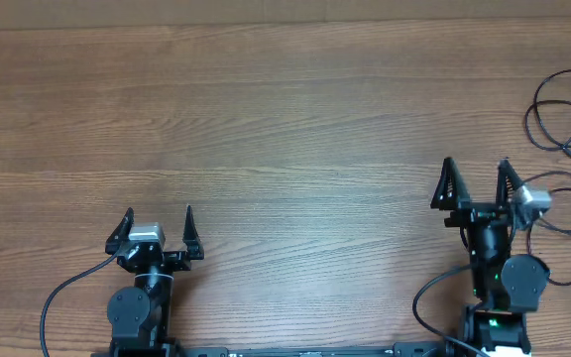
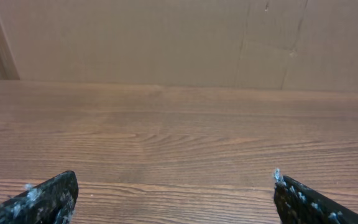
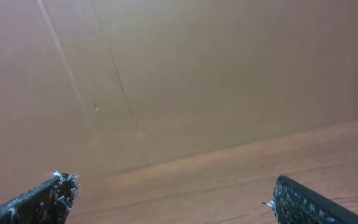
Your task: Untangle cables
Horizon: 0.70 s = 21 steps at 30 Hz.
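Wide-spread jaws; cables [image 1: 566, 149] in loops along right edge

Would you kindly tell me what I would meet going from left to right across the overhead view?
left gripper, jaws open → right gripper, jaws open → cables, thin black loops lying at the far right of the picture, partly cut off by its edge.

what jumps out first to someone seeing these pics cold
The wood-grain table fills most of the overhead view. At its right edge thin black cables lie in loose loops, partly cut off by the frame. Along the near edge the left gripper and right gripper both stand open, holding nothing, the right one nearer the cables.
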Motion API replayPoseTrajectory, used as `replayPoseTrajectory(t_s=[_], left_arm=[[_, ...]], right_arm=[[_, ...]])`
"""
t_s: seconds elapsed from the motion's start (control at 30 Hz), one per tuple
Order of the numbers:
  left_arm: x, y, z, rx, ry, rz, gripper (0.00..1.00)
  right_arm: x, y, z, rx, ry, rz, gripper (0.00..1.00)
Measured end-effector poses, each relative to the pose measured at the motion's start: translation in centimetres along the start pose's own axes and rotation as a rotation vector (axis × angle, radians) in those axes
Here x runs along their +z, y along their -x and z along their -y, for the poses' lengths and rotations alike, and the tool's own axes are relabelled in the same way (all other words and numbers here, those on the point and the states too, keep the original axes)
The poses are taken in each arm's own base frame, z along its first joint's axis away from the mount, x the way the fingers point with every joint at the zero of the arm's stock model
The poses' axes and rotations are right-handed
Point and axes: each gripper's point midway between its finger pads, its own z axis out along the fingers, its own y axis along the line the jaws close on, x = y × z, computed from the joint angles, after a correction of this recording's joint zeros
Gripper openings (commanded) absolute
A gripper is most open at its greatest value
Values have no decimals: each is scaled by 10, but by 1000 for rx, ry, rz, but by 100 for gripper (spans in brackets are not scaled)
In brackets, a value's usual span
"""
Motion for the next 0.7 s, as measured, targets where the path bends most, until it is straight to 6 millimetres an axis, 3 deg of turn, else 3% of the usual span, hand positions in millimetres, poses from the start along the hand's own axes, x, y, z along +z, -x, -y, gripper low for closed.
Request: replayPoseTrajectory(t_s=[0.17,0.3,0.7], left_arm=[[0,0,0,0,0,0,100],[0,0,0,0,0,0,100],[0,0,0,0,0,0,100]], right_arm=[[-11,-16,4,0,0,-2,100],[-16,-14,3,-1,2,2,100],[-29,-36,9,9,-30,-97,100]])
